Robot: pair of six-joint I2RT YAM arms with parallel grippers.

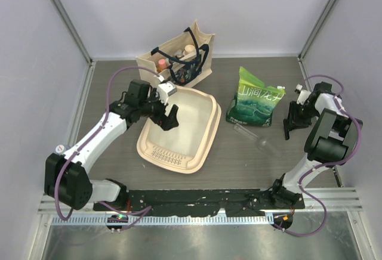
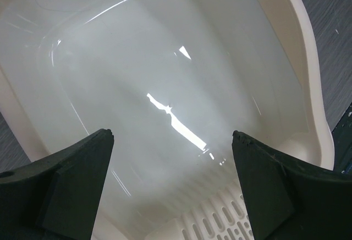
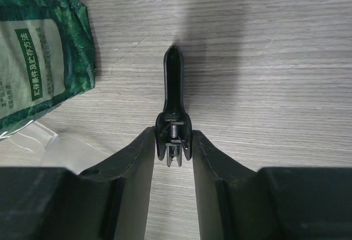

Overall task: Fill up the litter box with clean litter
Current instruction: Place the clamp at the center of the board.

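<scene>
The cream litter box [image 1: 206, 146] lies left of the table's middle, its slotted strip at the near end. Its glossy inside [image 2: 165, 75] holds nothing. My left gripper [image 1: 167, 121] hangs over the box's far left part, open wide [image 2: 173, 138] with nothing between the fingers. Far right, my right gripper [image 1: 288, 130] points down at the table. Its fingertips [image 3: 173, 135] press on both sides of the handle end of a black spring clip [image 3: 173, 80]. The clean litter is out of view.
A green bag with white characters [image 1: 255, 99] lies between the box and the right arm; its corner shows in the right wrist view [image 3: 38, 47]. A clear plastic piece [image 1: 256, 138] lies just in front of it. A canvas tote bag [image 1: 179, 57] stands behind the box.
</scene>
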